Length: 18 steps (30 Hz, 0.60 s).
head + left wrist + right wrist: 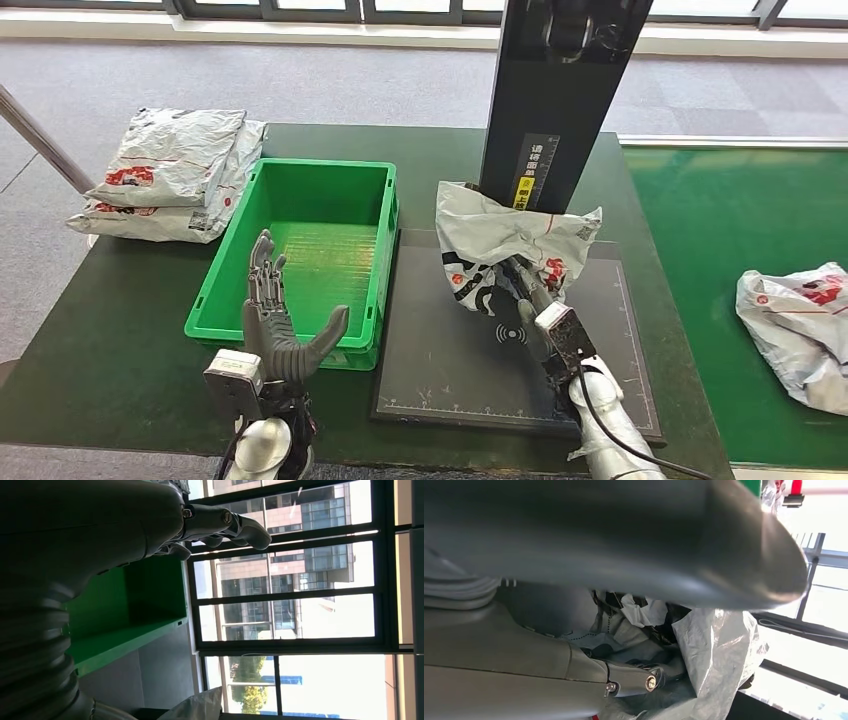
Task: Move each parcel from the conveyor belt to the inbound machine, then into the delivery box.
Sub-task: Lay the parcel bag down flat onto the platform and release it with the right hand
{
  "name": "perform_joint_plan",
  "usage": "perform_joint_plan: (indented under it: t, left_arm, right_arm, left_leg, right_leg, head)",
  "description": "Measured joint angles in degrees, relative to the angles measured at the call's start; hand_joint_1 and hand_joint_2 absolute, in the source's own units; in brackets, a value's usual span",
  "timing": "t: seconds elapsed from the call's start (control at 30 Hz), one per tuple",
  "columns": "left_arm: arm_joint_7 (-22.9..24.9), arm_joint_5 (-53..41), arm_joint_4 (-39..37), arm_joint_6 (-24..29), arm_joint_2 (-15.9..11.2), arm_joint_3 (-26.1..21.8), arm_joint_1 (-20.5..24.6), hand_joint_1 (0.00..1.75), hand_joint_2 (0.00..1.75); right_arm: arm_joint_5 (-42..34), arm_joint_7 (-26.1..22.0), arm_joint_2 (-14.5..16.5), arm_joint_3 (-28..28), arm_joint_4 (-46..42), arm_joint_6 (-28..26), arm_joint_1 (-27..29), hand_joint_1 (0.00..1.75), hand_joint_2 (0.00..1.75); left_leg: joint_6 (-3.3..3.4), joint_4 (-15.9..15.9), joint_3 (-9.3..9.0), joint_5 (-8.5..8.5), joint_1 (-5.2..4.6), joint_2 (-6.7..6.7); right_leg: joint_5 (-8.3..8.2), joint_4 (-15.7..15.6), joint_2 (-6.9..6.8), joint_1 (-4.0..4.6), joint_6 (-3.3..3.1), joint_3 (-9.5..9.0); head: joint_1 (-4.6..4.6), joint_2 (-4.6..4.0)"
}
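Two tables meet here: a dark green table [120, 330] and, to its right, the brighter green conveyor belt [730, 260], where one white parcel [800, 330] waits near the edge. On the dark table lies the black scanning mat of the inbound machine [450, 370], with its black upright post [560, 90] rising behind. The green delivery box [310, 250] sits just left of the mat, and a stack of parcels [170, 175] lies left of the box. The right hand [525, 285] grips a crumpled white parcel [500, 240] over the mat, just before the post. The left hand [280, 320] hangs at the box's near wall, fingers spread apart, holding nothing.
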<state>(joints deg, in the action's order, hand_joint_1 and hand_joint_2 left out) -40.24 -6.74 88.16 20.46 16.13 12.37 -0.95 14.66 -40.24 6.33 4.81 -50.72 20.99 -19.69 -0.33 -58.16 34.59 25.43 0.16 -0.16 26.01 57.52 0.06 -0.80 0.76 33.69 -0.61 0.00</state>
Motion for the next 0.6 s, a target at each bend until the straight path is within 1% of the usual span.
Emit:
perform_joint_plan:
  t: [0.17, 0.37, 0.5, 0.6]
  left_arm:
    - [0.0, 0.0, -0.1, -0.1, 0.0, 0.0, 0.0, 0.00, 1.75]
    - [0.0, -0.1, -0.3, -0.6, 0.0, 0.0, 0.1, 0.00, 1.75]
    - [0.0, -0.1, -0.7, -0.6, 0.0, 0.0, 0.4, 0.00, 1.75]
    - [0.0, -0.1, -0.9, -0.6, 0.0, 0.0, 0.7, 0.00, 1.75]
  right_arm:
    - [1.5, 0.0, -0.4, 1.7, -1.5, -0.2, 0.6, 0.00, 0.00]
    - [2.1, 0.0, -1.9, 6.4, -6.8, 1.2, 2.6, 0.00, 0.00]
    - [4.3, 0.0, -2.6, 9.1, -7.4, 0.8, 3.2, 0.00, 0.00]
    - [4.6, 0.0, -2.9, 9.9, -7.4, 0.6, 3.5, 0.00, 0.00]
  left_leg:
    - [0.00, 0.0, 0.00, 0.00, 0.00, -0.01]
    - [0.00, 0.0, 0.00, 0.01, 0.00, 0.02]
    - [0.00, 0.0, 0.00, 0.01, 0.00, 0.02]
    - [0.00, 0.0, 0.00, 0.01, 0.00, 0.01]
  right_leg:
    - [0.00, 0.0, 0.00, 0.00, 0.00, 0.01]
    - [0.01, 0.0, 0.02, 0.00, 0.00, 0.03]
    - [0.01, 0.0, 0.01, 0.00, -0.01, 0.02]
    - [0.01, 0.0, 0.01, 0.00, 0.00, 0.01]
  head:
    - [0.00, 0.01]
    - [0.00, 0.00]
    - [0.00, 0.00]
    - [0.01, 0.00]
